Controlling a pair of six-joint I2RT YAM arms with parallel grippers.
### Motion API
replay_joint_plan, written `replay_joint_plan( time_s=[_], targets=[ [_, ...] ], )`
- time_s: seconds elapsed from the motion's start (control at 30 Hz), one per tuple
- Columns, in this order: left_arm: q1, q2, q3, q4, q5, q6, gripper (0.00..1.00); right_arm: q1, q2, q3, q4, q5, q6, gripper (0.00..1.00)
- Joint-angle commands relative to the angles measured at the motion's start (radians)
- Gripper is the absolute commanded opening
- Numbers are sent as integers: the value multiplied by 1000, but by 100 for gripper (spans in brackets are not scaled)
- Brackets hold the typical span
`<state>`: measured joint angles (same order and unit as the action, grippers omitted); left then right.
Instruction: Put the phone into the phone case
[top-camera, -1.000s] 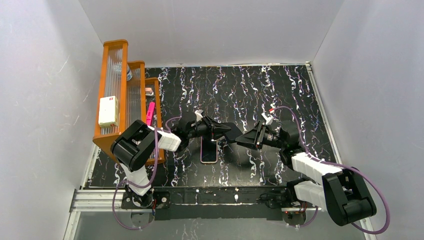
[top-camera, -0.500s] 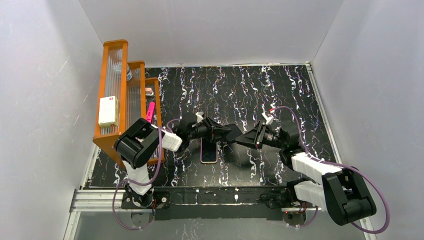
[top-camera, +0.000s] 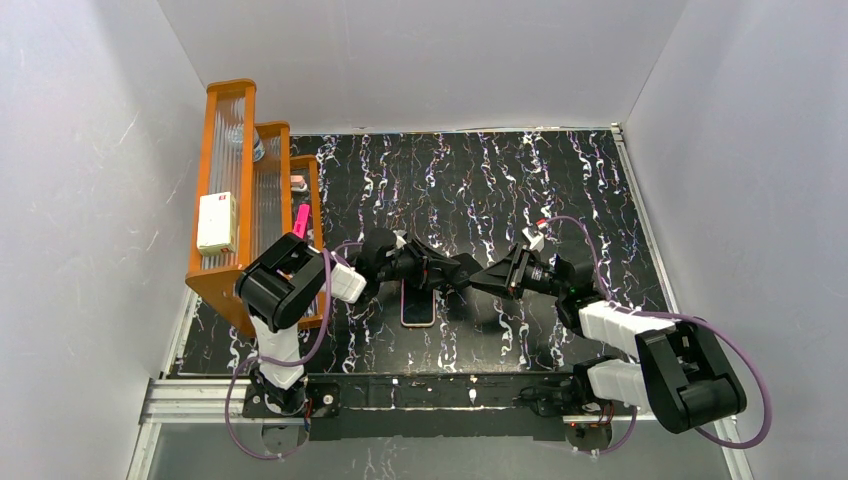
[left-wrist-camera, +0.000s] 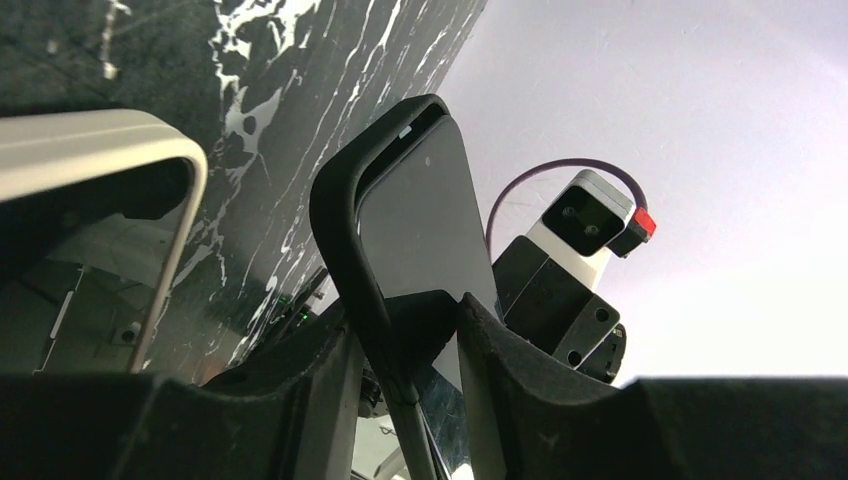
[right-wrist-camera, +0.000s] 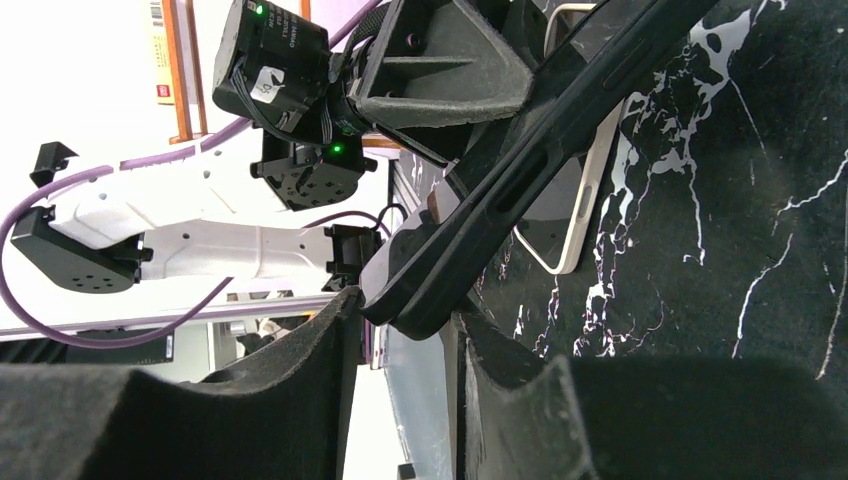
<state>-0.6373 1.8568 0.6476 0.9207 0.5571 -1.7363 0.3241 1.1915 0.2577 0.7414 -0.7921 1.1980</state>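
The pinkish phone lies flat on the marbled table, with its glossy dark screen (top-camera: 418, 300) inside its pale rim. The same rim (right-wrist-camera: 590, 215) and screen (right-wrist-camera: 555, 215) show in the right wrist view, and the rim (left-wrist-camera: 190, 170) also in the left wrist view. Just above it hangs a separate black-rimmed phone case (top-camera: 468, 270), held from both ends. My left gripper (top-camera: 455, 270) has its fingers against one end (left-wrist-camera: 420, 220). My right gripper (top-camera: 485, 280) pinches the other end edge-on (right-wrist-camera: 560, 120).
An orange slatted rack (top-camera: 240, 200) stands at the left edge, carrying a white box (top-camera: 216, 222) and a pink item (top-camera: 300, 222). White walls close in the table on three sides. The right arm's wrist camera (left-wrist-camera: 590, 215) sits close behind the black case.
Both grippers stay at the black case above the phone. The left arm's elbow has shifted slightly right, and the right arm's lower links have moved a little left.
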Motion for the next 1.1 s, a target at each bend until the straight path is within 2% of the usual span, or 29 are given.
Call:
replay_joint_plan(
  time_s=[0.0,0.17,0.3,0.7,1.07],
  targets=[
    [-16,11,-7,-43,33,48,34,-2,7,23,130,53,1,28],
    [-16,18,-3,-43,33,46,36,-2,35,16,125,69,0,29],
    [-21,26,-4,-40,32,40,37,-2,60,6,125,75,3,25],
    [-26,44,0,-23,33,32,38,-1,112,1,68,123,-5,23],
    [-28,56,4,-4,34,21,41,1,136,-8,8,150,-28,16]
  ],
)
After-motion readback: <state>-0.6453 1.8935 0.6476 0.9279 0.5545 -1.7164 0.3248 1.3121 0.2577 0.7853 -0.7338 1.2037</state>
